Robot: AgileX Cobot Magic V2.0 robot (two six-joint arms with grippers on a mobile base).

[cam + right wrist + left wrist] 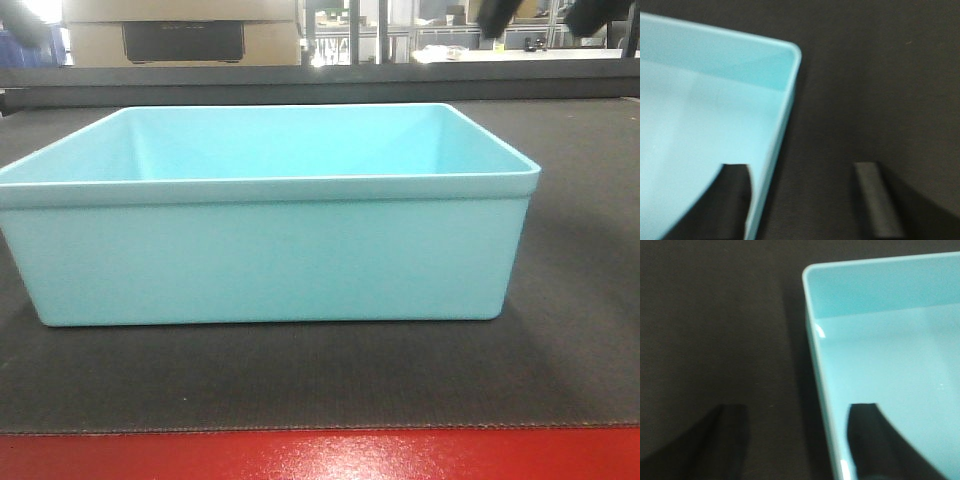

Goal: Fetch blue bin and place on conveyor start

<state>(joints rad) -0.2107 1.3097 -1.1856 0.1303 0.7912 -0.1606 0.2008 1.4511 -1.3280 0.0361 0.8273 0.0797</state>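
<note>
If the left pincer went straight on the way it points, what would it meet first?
Probably the blue bin: its side wall runs between the open left pincer fingers, one inside, one over the belt. Depth is unclear.

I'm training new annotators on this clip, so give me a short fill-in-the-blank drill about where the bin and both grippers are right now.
1. The blue bin rests on the dark grey ____, behind its red front edge.
2. Inside, the bin is ____.
3. The left gripper is open, one finger inside the bin wall and one ____ it.
4. The right gripper has its jaws ____, straddling the bin's wall.

Missing words: belt; empty; outside; open
</note>
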